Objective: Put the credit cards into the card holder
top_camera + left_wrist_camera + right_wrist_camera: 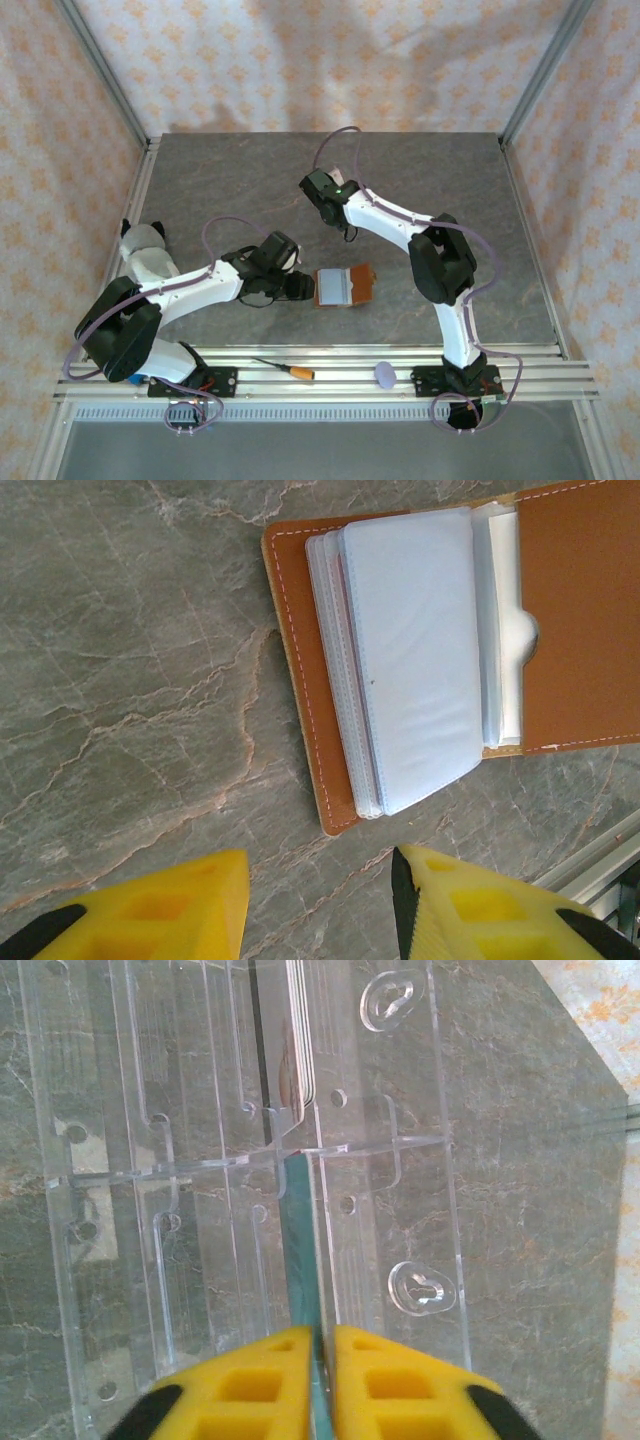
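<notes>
Pick-up is in hand: the right end effector (322,1338) is pinched shut on the teal-green credit card (303,1250), which stands edge-on in the clear tray (400,1110). Next it likely needs a straight lift out and a carry to the card holder (362,283), open on the surface (230,180). The left wrist view adds its pale sleeves (420,660), at 1 o'clock of the left end effector (320,880), whose jaws are partly apart and empty.

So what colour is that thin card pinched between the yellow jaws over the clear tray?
Teal-green; the card shows edge-on, best in the right wrist view.

One card holder (420,650), one teal card (302,1250), one clear tray (180,1160), one screwdriver (285,369)
</notes>
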`<state>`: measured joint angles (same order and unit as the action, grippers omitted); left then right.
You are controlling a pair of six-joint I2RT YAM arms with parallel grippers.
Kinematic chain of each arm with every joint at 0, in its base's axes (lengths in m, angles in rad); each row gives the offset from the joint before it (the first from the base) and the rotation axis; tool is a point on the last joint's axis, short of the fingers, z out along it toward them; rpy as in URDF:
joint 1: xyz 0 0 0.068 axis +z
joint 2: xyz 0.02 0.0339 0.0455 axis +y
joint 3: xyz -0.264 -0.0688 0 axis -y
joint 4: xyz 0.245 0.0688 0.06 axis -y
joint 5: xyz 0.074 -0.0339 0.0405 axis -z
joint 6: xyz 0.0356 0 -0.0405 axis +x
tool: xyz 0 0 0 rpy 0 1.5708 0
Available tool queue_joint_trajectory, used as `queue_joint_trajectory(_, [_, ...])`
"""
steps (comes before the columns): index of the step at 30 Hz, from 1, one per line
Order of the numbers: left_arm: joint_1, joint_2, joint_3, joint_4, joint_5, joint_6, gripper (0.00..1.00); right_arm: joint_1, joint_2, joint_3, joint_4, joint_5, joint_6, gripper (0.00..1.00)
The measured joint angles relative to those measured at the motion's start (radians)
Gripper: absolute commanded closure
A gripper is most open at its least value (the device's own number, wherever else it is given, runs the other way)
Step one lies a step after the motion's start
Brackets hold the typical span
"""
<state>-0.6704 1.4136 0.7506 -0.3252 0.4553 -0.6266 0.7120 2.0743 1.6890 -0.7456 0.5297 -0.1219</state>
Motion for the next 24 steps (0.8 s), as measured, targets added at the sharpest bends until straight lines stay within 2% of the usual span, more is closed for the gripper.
queue_joint_trajectory(8, [0.000,0.000,0.000,0.000,0.000,0.000,0.57,0.000,0.000,0.000,-0.005,0.076,-0.014,0.72])
queue_joint_trajectory(13, [0.000,0.001,0.000,0.000,0.000,0.000,0.57,0.000,0.002,0.000,-0.007,0.111,-0.021,0.62])
queue_joint_trajectory(24, [0.000,0.016,0.000,0.003,0.001,0.000,0.57,-0.011,0.063,0.010,-0.011,0.122,-0.021,0.55])
